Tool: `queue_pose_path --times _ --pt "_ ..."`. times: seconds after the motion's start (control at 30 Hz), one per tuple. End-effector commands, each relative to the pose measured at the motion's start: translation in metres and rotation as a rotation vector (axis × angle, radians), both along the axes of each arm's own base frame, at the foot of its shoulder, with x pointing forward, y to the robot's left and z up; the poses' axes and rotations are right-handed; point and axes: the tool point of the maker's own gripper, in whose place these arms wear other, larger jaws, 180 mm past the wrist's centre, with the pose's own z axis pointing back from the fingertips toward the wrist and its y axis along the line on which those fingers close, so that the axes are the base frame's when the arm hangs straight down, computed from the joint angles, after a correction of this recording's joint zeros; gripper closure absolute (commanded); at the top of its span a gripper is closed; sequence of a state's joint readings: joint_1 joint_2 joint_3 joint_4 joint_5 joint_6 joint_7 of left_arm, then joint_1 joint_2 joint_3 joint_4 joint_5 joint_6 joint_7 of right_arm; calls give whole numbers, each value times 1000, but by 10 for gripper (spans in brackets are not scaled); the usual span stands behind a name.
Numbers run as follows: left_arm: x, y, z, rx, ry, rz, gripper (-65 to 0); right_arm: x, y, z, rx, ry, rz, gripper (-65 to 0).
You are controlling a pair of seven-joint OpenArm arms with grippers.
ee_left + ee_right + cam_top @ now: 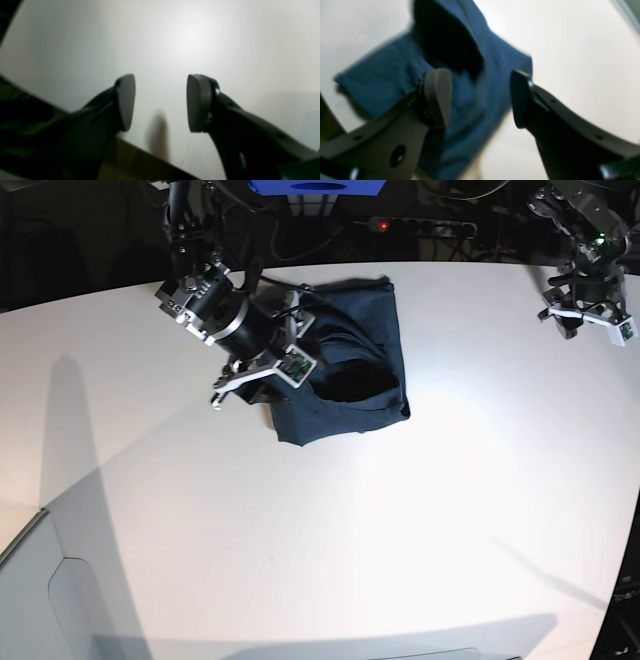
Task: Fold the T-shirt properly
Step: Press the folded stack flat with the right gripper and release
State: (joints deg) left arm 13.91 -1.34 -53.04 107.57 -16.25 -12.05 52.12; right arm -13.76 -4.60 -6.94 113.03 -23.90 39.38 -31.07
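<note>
Navy T-shirt Lies Rumpled Below Spread Right Pincer

The dark T-shirt (pixel 318 420) sits bunched on the far part of the white surface (pixel 330 540), just left of centre in the base view. The right pincer (pixel 262 385) is above its left side, fingers apart. The left pincer (pixel 598 328), also spread, hangs at the far right, well apart from the cloth.

Taking the bench (pixel 330 580) as the landmark, the right arm (pixel 200 270) reaches in over it from its far edge, wrist angled downward, and its jaws (pixel 480 98) stand parted, fingertips apart. The left arm (pixel 590 260) hangs by the bench's far corner on the other side, well apart from the right one, its jaws (pixel 161 102) also parted with nothing between the tips.
</note>
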Motion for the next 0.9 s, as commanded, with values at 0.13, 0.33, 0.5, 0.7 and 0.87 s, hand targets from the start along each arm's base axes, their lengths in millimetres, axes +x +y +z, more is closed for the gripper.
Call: queue_pose_path --times 0.13,0.33,0.5,0.7,0.87 --pt "7 3 13 25 -45 -8 -322 -11 -9 -6 22 28 -26 -349" --pt "13 1 12 11 -61 -4 -322 -46 20 -23 46 112 68 -349" --pt "13 0 14 13 -64 -5 -322 -77 55 -32 65 165 198 -349" --pt "14 0 14 15 -65 -5 -322 -100 79 -49 31 204 346 -354" --pt "13 0 14 15 -62 -5 -322 -119 88 -50 16 201 438 -355"
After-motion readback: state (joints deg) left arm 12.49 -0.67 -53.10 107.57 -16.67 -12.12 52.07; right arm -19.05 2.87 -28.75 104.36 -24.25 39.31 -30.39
